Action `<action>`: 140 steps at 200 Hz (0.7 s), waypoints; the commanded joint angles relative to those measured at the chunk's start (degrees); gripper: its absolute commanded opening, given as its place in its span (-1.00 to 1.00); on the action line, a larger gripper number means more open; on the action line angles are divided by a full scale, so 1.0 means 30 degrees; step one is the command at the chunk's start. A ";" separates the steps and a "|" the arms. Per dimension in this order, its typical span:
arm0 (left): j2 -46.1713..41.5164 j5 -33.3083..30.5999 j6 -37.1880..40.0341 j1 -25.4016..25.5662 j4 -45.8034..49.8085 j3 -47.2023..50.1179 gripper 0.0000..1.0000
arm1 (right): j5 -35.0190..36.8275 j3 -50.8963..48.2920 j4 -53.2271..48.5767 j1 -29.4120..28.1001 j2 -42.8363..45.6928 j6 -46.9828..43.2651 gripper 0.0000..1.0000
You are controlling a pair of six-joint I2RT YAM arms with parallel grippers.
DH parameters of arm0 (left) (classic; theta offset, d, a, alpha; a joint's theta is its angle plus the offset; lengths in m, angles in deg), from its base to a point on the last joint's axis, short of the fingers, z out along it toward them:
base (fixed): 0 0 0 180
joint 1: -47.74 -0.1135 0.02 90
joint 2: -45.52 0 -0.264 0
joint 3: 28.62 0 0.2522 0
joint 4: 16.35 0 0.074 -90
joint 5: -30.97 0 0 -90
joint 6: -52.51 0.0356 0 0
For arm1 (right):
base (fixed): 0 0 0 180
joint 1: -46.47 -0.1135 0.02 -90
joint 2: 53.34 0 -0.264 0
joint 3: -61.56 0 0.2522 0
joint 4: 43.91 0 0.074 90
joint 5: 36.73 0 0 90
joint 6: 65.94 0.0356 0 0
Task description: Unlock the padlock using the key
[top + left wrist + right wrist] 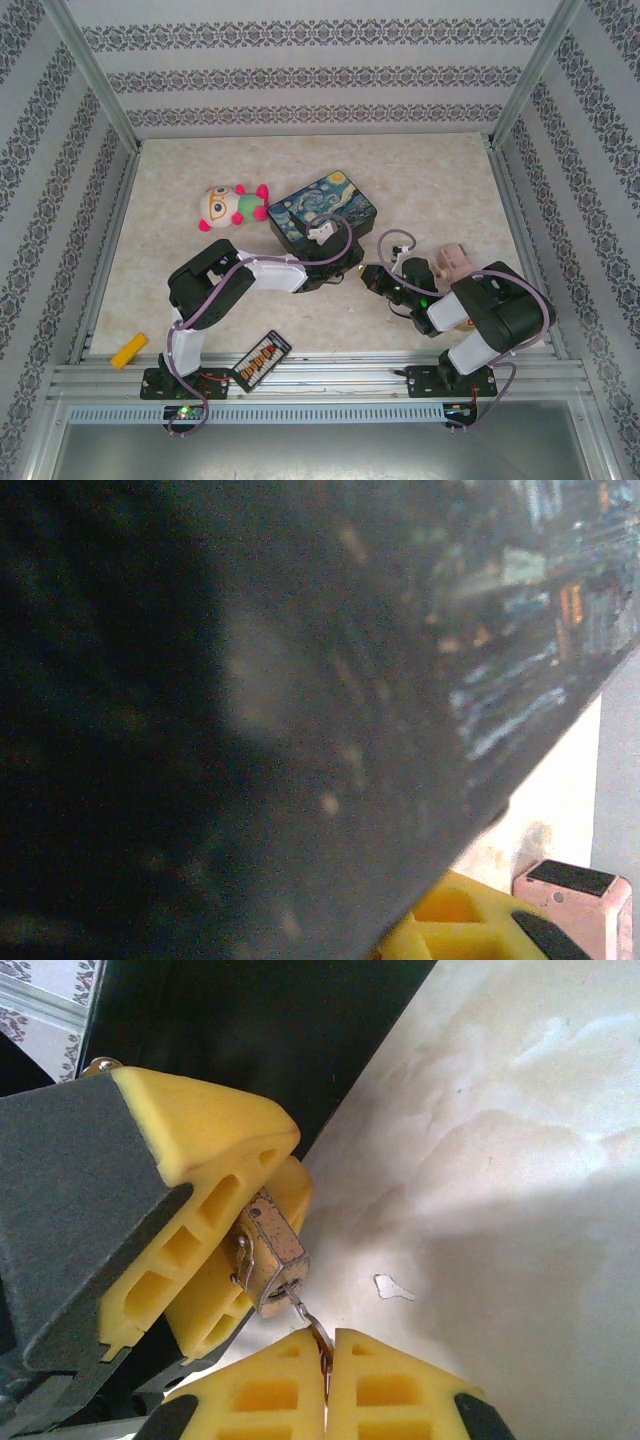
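Marbled tabletop (450, 180) carries the Starry-Night tin box (325, 212), whose dark side crowds the left wrist view. The right wrist view resolves what the overhead one blurs: the left gripper (255, 1230) is clamped on the brass padlock (277, 1252), and the right gripper (328, 1380) is pressed together on the key (312, 1322), whose tip meets the padlock's underside.

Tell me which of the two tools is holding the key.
The right tool, shut on the key at the bottom of the right wrist view; the left tool grips the padlock instead.
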State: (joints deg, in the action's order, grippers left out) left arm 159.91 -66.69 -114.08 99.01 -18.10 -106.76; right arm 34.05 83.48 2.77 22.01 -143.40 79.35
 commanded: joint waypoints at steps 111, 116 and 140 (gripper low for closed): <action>-0.0188 0.1379 -0.0424 0.0255 -0.0442 -0.0019 -0.89 | -0.0528 0.0823 0.0286 0.0450 0.0225 -0.0236 -1.00; -0.0172 0.1404 -0.0426 0.0252 -0.0441 -0.0057 -0.89 | -0.0550 0.0846 0.0277 0.0447 0.0253 -0.0235 -1.00; -0.0133 0.1440 -0.0425 0.0255 -0.0398 -0.0102 -0.89 | -0.0622 0.0924 0.0301 0.0459 0.0368 -0.0119 -1.00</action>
State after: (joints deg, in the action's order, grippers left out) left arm 159.91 -66.67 -114.08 99.01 -18.10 -106.76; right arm 32.58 83.94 2.05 22.75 -143.38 79.26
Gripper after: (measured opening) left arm 0.254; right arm 0.056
